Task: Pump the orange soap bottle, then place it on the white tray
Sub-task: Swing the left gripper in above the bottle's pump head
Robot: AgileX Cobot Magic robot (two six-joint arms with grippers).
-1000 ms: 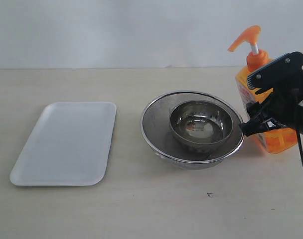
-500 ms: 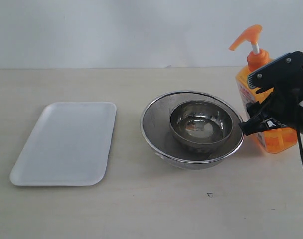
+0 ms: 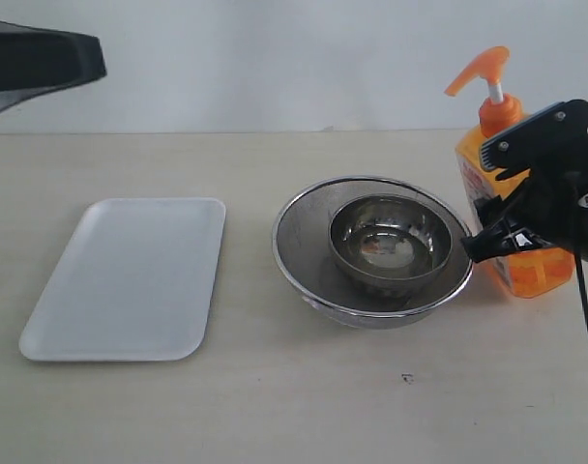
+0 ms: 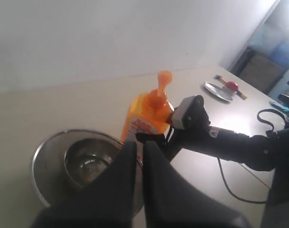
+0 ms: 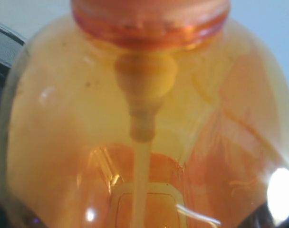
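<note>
The right claw (image 3: 482, 201) covers much of the orange soap bottle (image 3: 538, 275), and the right wrist view crops the bottle all round. A dark shape (image 3: 38, 60) is cut off at the exterior view's corner. The left claw (image 4: 138, 147) is blurred; we cannot tell whether its fingers meet.

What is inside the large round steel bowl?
A smaller round steel bowl sits inside the large round steel bowl. The large bowl's floor beneath it is hidden.
</note>
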